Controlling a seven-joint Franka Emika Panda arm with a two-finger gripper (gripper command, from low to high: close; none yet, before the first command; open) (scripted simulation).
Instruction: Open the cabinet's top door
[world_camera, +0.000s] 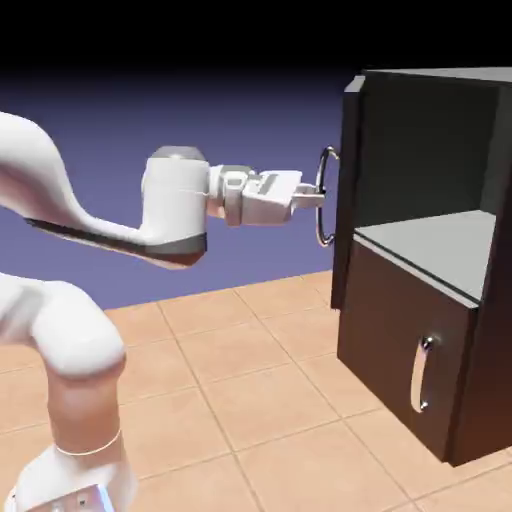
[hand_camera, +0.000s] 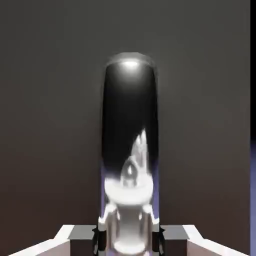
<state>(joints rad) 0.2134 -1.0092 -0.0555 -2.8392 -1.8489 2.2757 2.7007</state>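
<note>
Cabinet (world_camera: 420, 270) stands at about three o'clock in your exterior view, a tall dark box on the tiled floor (world_camera: 250, 390). Its top door (world_camera: 347, 190) is swung out, so you see it almost edge-on at the cabinet's left front corner, and the upper compartment behind it is open, with a grey shelf (world_camera: 440, 250) showing inside. The curved silver handle (world_camera: 326, 195) of this door sticks out toward nine o'clock. The lower door (world_camera: 400, 370) is flat and closed, its own silver handle (world_camera: 424, 375) at about five o'clock in the view.

The white arm (world_camera: 90, 230) comes from the lower left and reaches level to the right. You can see the gripper (world_camera: 316, 197) at the handle of the top door, with its jaws pressed together on the bar. In your hand view the handle (hand_camera: 130, 150) fills the middle as a large shiny bar, rising to twelve o'clock from between the two grey fingertips (hand_camera: 102, 227) at six o'clock, with the dark door panel (hand_camera: 50, 125) behind it. The fingers touch the bar on both sides, so the pincer is nearly fully closed and holds the handle.
</note>
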